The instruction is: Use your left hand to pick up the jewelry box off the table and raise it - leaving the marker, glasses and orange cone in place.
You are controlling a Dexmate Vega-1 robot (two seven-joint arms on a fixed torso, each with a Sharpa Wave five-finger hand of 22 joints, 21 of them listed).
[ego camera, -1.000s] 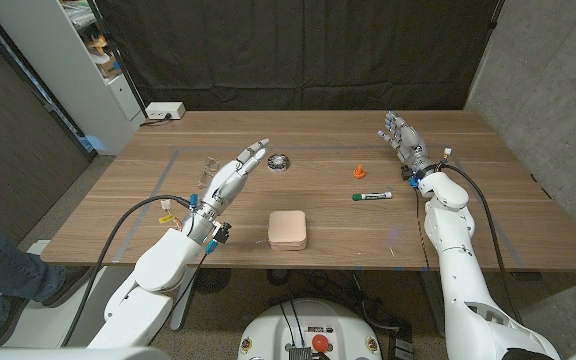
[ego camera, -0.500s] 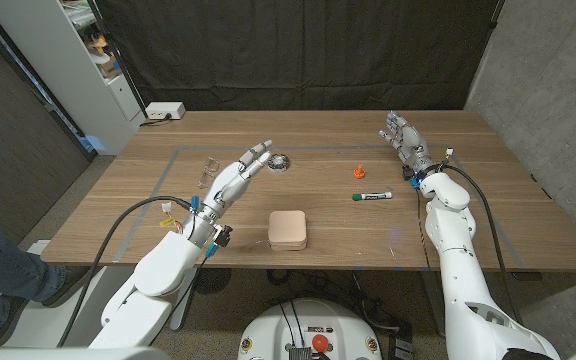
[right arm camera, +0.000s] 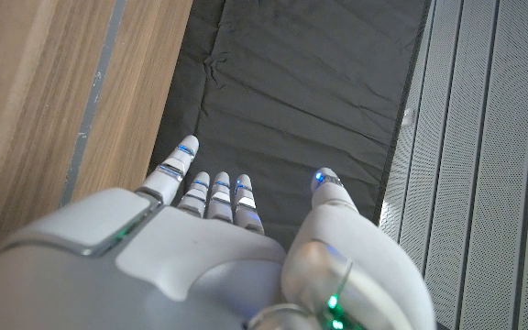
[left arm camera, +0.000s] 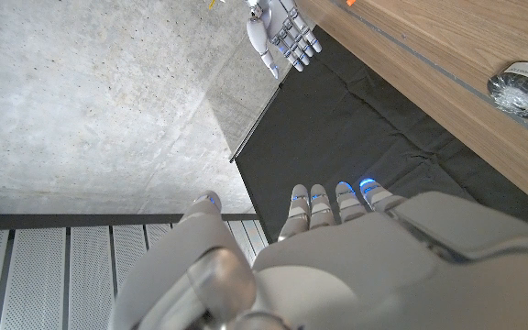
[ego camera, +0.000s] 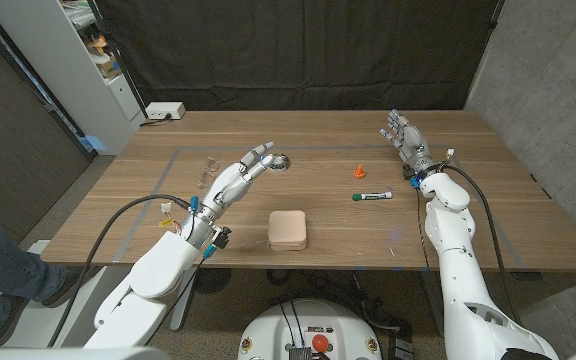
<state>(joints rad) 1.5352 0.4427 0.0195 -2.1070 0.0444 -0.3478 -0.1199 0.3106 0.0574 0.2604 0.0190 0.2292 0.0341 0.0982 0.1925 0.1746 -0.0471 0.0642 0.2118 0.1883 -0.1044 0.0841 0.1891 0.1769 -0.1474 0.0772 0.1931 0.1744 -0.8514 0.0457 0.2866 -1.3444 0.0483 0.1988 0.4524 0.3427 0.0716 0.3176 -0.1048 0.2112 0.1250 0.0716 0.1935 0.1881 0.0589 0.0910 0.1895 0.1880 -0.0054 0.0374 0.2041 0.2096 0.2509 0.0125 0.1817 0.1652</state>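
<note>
Reach is the step in hand: the left hand (ego camera: pixel 236 181) hangs above the desk (ego camera: pixel 488 215) with its fingers straight and apart, holding nothing. The jewelry box (ego camera: pixel 288 230), a flat pale square with rounded corners, lies to the inner side of that hand's wrist and nearer the robot than its fingertips, well clear of any touch. To do this well, I judge the hand should draw back toward the robot and swing inward until it stands over the box, then come down with the thumb on one side wall and the fingers on the opposite one, since the box looks low and gives little height to catch. A square, level squeeze would keep it from tipping as it rises.

Just beyond the fingertips sits a round glassy object (ego camera: pixel 279 161), and on the hand's outer side a small clear thing (ego camera: pixel 209 171) that may be the glasses; I cannot tell. Both are worth avoiding. The orange cone (ego camera: pixel 359 170) and marker (ego camera: pixel 372 196) lie far across from it, nearer the right hand (ego camera: pixel 404 139), which stands spread and empty.
</note>
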